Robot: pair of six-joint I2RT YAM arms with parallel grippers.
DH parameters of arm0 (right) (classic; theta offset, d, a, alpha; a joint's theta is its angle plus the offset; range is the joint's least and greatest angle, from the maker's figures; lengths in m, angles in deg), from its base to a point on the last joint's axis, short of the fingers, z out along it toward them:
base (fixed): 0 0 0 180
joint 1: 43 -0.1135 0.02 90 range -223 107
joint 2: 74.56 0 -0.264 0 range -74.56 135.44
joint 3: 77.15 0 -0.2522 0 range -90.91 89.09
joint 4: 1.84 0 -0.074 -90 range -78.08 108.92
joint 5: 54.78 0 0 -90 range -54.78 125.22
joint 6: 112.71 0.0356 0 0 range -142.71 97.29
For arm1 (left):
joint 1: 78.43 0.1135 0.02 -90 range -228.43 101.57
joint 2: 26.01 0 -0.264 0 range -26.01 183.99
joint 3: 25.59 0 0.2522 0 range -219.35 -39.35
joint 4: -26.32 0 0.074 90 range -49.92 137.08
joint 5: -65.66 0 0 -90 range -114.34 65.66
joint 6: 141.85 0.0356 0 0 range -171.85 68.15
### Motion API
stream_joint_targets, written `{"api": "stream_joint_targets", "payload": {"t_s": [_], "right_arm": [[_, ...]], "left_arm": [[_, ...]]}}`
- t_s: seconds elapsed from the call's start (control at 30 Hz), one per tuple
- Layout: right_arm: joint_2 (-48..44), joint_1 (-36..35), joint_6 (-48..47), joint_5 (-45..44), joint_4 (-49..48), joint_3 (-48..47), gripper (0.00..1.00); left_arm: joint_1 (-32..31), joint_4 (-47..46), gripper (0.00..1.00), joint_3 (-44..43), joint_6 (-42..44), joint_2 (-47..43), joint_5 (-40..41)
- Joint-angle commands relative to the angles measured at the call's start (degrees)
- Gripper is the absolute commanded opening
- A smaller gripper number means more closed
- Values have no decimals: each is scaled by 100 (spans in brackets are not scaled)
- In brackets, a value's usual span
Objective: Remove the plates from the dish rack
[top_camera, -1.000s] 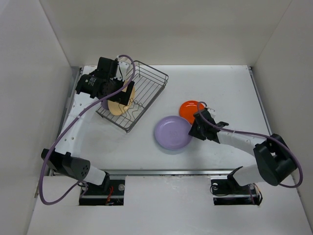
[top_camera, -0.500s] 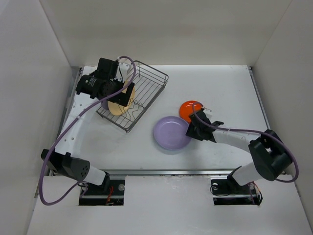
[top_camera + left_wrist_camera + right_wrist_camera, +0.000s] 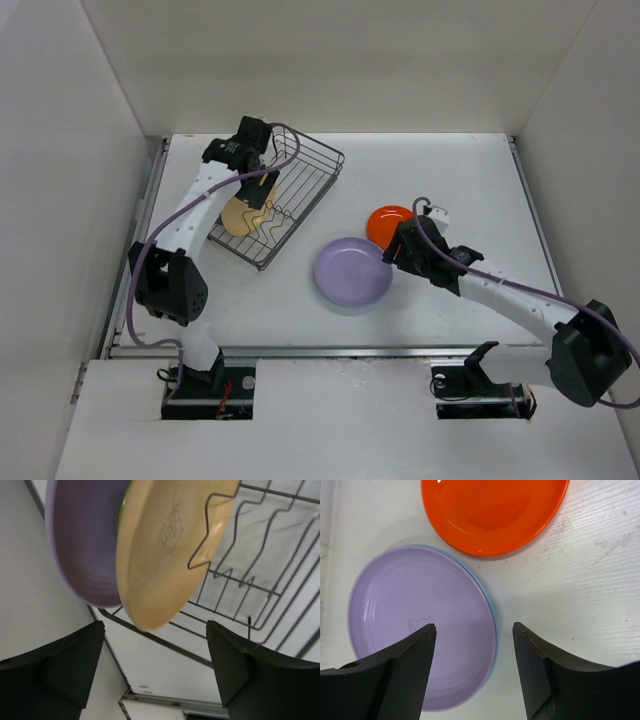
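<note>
Our left pincer (image 3: 152, 630) is standing open at the dish rack (image 3: 305, 180). Its two dark fingers (image 3: 70, 665) are spreading wide to either side of the lower rim of the tan plate (image 3: 170, 545), and we are not seeing either finger touching it. The tan plate is standing on edge against a wavy wire divider at the near left end of the rack. An upright lavender plate (image 3: 82, 545) is leaning close behind it, and a thin lime green edge (image 3: 126, 495) is showing between the two.

Our right pincer (image 3: 474, 627) is hanging open as well, gripping nothing, over the right side of the flat lavender plate (image 3: 415, 625). That plate is lying on the white table (image 3: 580, 580), to the right of the rack and apart from it. A blue plate (image 3: 493, 625) is peeking out from under it as a narrow rim on the right. The red-orange plate (image 3: 495, 510) is lying flat just beside them on the far side; we are not able to tell whether the rims are touching.
</note>
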State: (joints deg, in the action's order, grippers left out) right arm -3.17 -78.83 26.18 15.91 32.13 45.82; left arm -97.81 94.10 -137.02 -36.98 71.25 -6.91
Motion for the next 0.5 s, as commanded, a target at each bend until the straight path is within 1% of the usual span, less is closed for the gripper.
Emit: {"api": "stream_joint_targets", "payload": {"t_s": [0.0,0.03,0.1,0.13,0.23,0.27,0.37,0.4,0.47], "right_arm": [[-222,-73,-195,-161,299,-375,69],[-283,-73,-273,-161,369,-376,69],[-336,-73,-327,-161,422,-376,70],[-337,-73,-327,-161,423,-376,70],[-451,-73,-380,-108,423,-428,70],[-512,-73,-380,-56,475,-428,70],[-574,-125,-380,76,475,-481,70],[-574,-126,-380,77,423,-481,70],[-636,-126,-380,129,423,-481,70]], "left_arm": [[-5,-304,78,-471,191,407,691],[-5,-217,75,-699,191,556,752],[-5,-147,71,-867,244,951,971],[-5,-146,61,-999,244,1040,1034],[-5,-146,45,-1053,296,1182,1218],[-5,-146,34,-1053,297,1182,1297],[-5,-234,17,-973,297,1120,1447],[-5,-234,9,-973,245,1060,1447],[-5,-138,8,-973,244,998,1500]]}}
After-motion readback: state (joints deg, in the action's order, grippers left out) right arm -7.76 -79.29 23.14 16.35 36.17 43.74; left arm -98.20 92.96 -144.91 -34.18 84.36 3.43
